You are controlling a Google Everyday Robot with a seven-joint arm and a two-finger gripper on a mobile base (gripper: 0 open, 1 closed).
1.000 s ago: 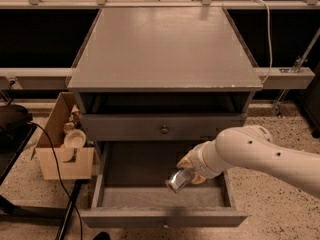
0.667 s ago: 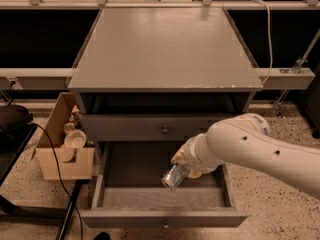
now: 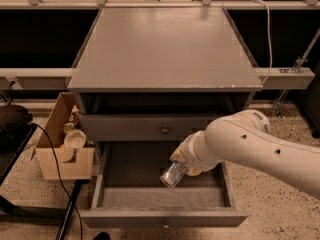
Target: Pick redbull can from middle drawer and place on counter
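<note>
Lift stage: gripper (image 3: 182, 165) over the wide shallow grey wooden drawer (image 3: 150, 199), fingers clamped on the tilted slim silvery metal can (image 3: 172, 176); next, raise it clear onto the flat grey worktop (image 3: 165, 49).

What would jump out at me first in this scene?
The big white robot arm reaches from the right into the open grey wooden drawer, its gripper holding a small slim silvery can tilted over the drawer floor. Above, the large flat grey cabinet top fills the upper view.
</note>
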